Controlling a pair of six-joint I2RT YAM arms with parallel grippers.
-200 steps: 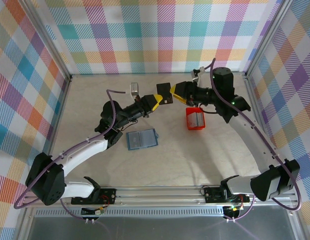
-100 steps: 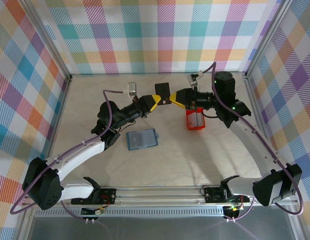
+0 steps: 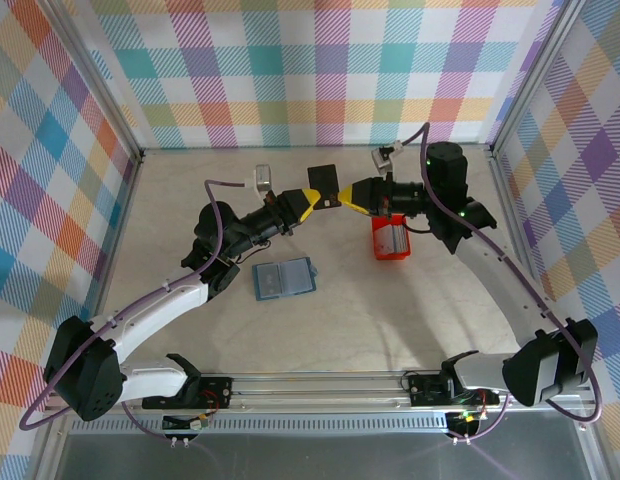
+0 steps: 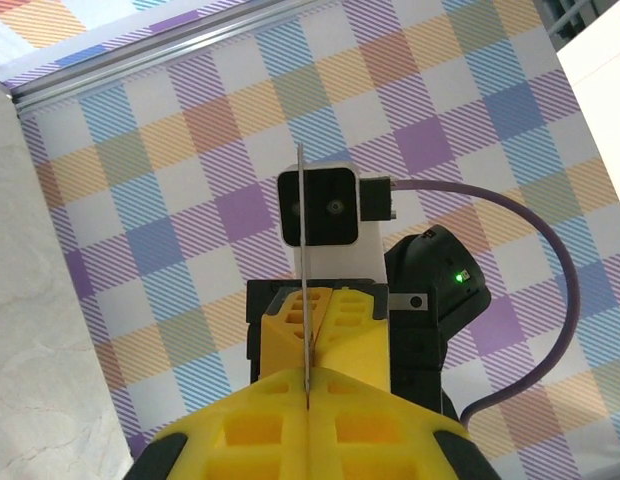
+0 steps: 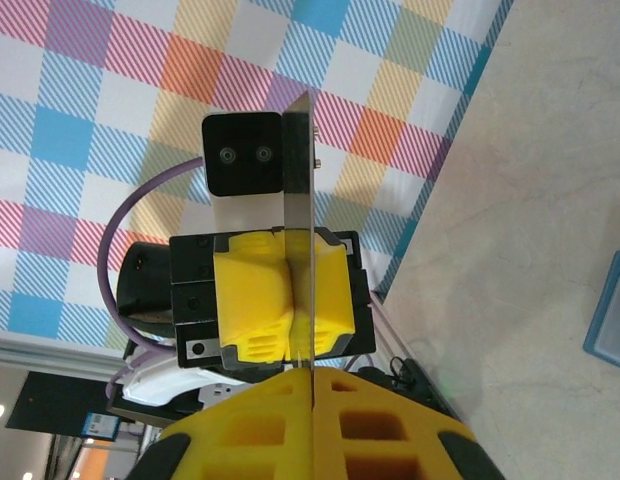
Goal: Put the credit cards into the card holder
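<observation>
Checked walls on three sides, pale tabletop below. Both arms reach toward the back of the cell and meet tip to tip above the tabletop. I read this as a handover. The left gripper is closed on one edge of a credit card, and the right gripper is clamped on the opposite edge. The card therefore hangs in the air between them, clear of the surface. Each wrist view shows the card edge-on as a thin line running from its own yellow fingers into the other gripper's yellow fingers, with no gap at either end. My judgement on why: passing the card across changes the hold, so that a free edge can lead into a pocket. Which gripper should let go I cannot tell. The card holder lies open and flat on the tabletop beside the left forearm, well apart from the held card, with nothing pinning it. Whether any pocket is already filled is too small to tell. The red tray sits under the right arm with more grey cards in it, so the task looks far from finished. Risk as I see it: if both arms move while both grips hold, the card bends or slips.
</observation>
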